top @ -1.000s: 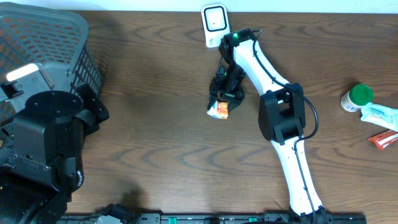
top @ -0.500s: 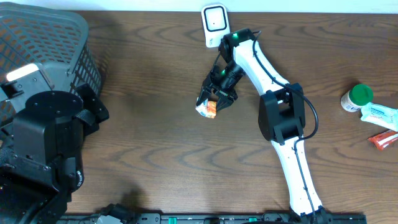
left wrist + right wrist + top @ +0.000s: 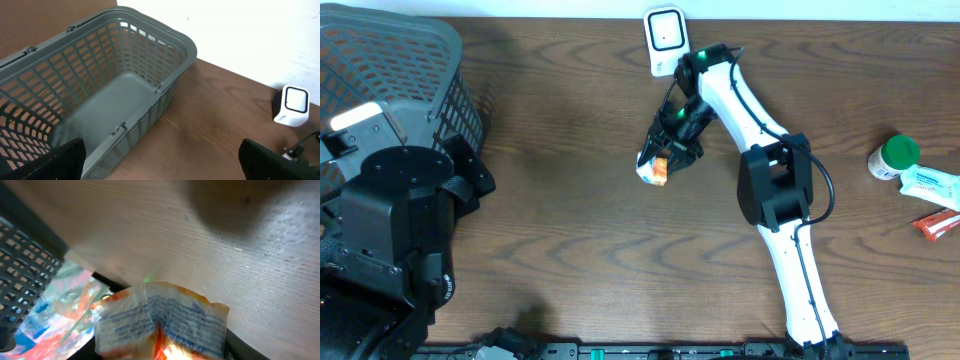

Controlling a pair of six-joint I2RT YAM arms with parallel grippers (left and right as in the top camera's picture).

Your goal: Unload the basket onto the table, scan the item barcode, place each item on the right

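The item is a crumpled orange-and-white packet [image 3: 653, 168] with blue print, held a little above the table in my right gripper [image 3: 667, 148], below and left of the white scanner [image 3: 665, 32]. In the right wrist view the packet [image 3: 160, 322] fills the space between the dark fingers, its printed side toward the camera. My left gripper [image 3: 162, 165] stands open beside the grey basket [image 3: 165, 55], with nothing between its fingers [image 3: 60, 160]. From there the scanner [image 3: 292, 105] shows at the far right.
The grey basket [image 3: 430, 45] takes up the table's back left corner, with the left arm's black body [image 3: 400, 220] in front of it. At the right edge lie a green-capped bottle [image 3: 895, 157], a white-and-teal box [image 3: 930, 185] and an orange tube [image 3: 937, 225].
My right gripper has swung left and slightly toward the back with the packet, and the packet has tilted. The left arm has not moved.
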